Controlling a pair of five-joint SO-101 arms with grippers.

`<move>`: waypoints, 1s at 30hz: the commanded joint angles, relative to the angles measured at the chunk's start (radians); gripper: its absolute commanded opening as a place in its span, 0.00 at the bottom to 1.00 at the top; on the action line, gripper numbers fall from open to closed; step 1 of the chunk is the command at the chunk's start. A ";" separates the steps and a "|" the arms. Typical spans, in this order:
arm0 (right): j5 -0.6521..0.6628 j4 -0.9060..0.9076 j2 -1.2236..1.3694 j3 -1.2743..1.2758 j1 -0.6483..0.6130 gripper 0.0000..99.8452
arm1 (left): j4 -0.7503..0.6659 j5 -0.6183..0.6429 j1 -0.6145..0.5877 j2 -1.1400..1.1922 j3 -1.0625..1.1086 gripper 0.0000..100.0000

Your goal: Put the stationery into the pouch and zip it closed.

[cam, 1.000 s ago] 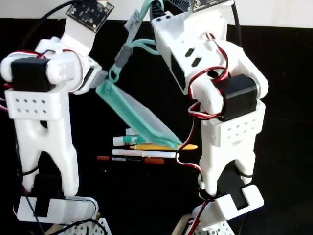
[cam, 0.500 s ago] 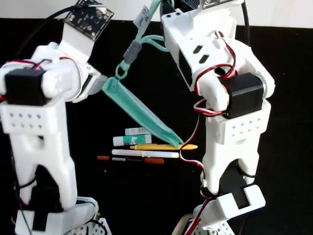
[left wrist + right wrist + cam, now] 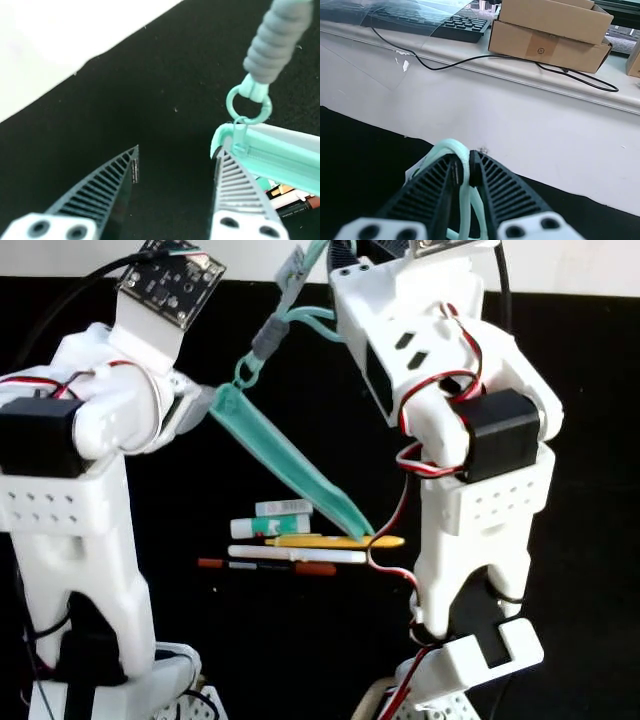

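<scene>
Pouch (image 3: 288, 465) hangs slanted, low end at pens (image 3: 296, 554) — right pincer (image 3: 464, 159) grasping strap (image 3: 451, 145), left pincer (image 3: 179, 152) released

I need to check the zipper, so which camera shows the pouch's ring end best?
The left wrist view: the ring and the pouch corner sit close up beside the open left tool. The high view has the ring small and far off. The right wrist view has the strap pinched in the right tool.
</scene>
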 commanded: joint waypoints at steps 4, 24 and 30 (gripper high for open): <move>0.011 0.002 -0.007 -0.010 0.007 0.01 | -0.021 -0.052 0.018 0.062 -0.012 0.25; 0.011 0.002 -0.007 -0.010 0.012 0.01 | -0.058 -0.117 0.087 0.130 0.102 0.25; 0.011 0.002 -0.007 -0.010 0.012 0.01 | -0.055 -0.118 0.102 0.137 0.105 0.23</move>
